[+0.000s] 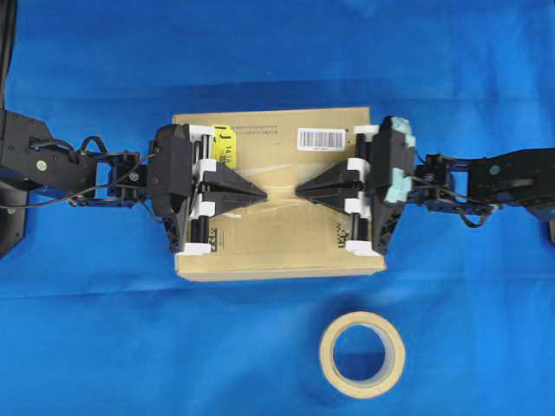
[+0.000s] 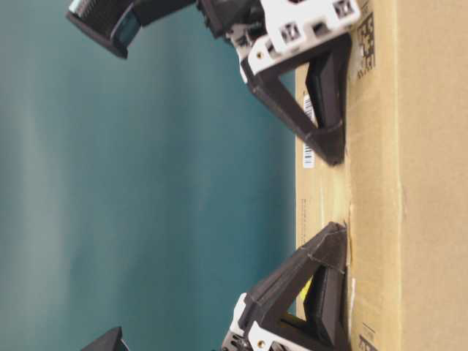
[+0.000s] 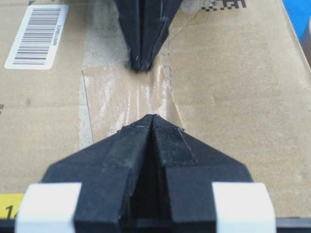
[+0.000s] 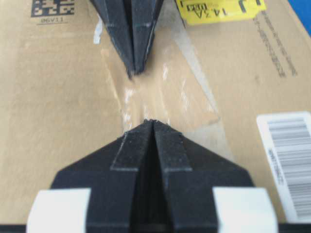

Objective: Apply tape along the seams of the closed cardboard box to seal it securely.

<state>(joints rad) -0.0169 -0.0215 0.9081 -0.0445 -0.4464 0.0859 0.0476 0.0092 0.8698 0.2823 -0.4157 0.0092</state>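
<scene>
The cardboard box point(image 1: 277, 247) lies flat in the middle of the blue cloth, with a yellow sticker point(image 1: 224, 147) and a barcode label point(image 1: 321, 137) on its top. A glossy tan piece of tape point(image 3: 126, 97) lies flat across the top's middle, also seen in the overhead view point(image 1: 279, 192). It covers the seam there; the slit itself does not show. My left gripper point(image 3: 152, 116) is shut, its tip resting on the tape's near end. My right gripper point(image 4: 153, 121) is shut too, tip on the tape's opposite end. The two tips point at each other, a short gap apart.
A beige tape roll point(image 1: 362, 354) lies on the cloth in front of the box, to the right. Pale old tape remnants point(image 3: 99, 39) run along the box top beyond the fresh piece. Blue cloth point(image 1: 104, 329) surrounds the box.
</scene>
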